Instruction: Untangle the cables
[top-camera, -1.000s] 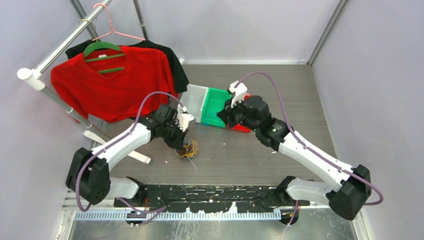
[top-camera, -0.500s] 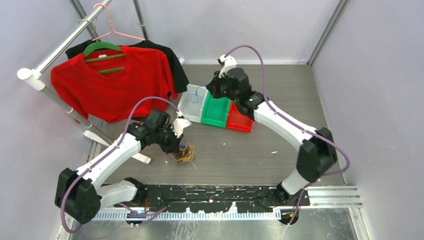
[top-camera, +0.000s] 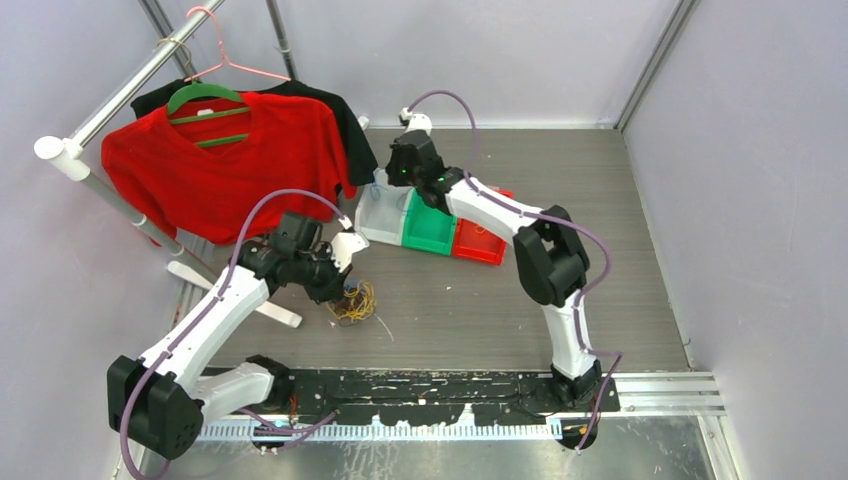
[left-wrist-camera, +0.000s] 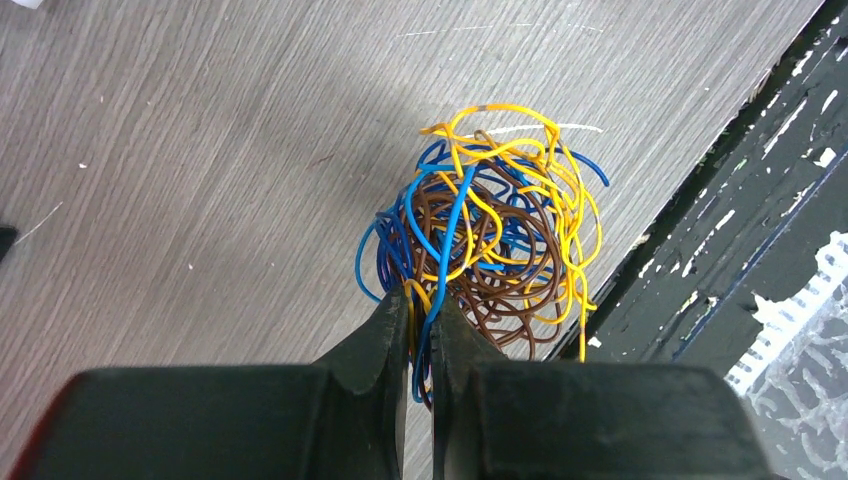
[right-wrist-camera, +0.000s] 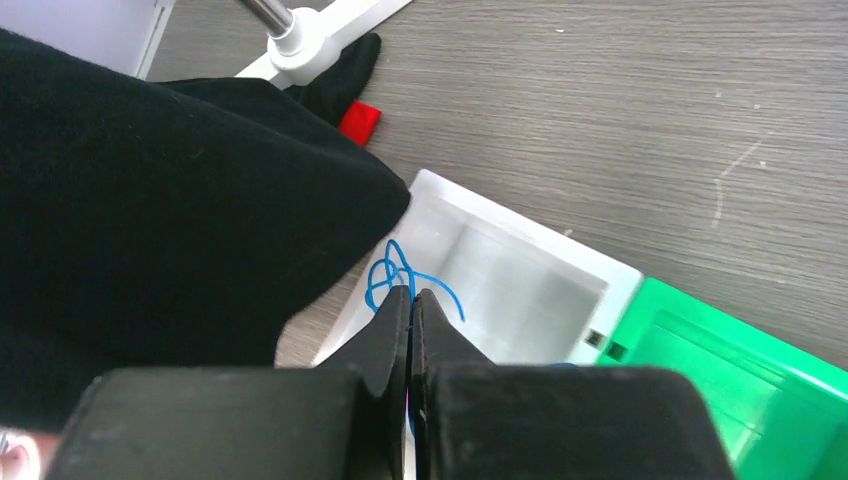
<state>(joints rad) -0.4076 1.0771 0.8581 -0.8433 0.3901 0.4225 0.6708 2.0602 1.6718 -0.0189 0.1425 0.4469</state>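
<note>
A clump of blue, yellow and brown cables (left-wrist-camera: 490, 225) hangs from my left gripper above the grey table; it also shows in the top view (top-camera: 354, 300). My left gripper (left-wrist-camera: 420, 305) is shut on strands at the clump's near edge. My right gripper (right-wrist-camera: 411, 296) is shut on a single blue cable (right-wrist-camera: 400, 272) and holds it over the left rim of the white bin (right-wrist-camera: 520, 285). In the top view the right gripper (top-camera: 392, 180) is at the white bin (top-camera: 380, 217) and the left gripper (top-camera: 340, 285) is at the clump.
A green bin (top-camera: 430, 226) and a red bin (top-camera: 480, 243) stand right of the white one. A red shirt (top-camera: 225, 160) and a black shirt (right-wrist-camera: 150, 200) hang on a rack at the back left. A black rail (left-wrist-camera: 760, 230) runs along the table's near edge.
My right arm has swung left from over the green bin to the white bin's left rim, carrying the blue cable. My left gripper has shifted slightly left with the clump.
</note>
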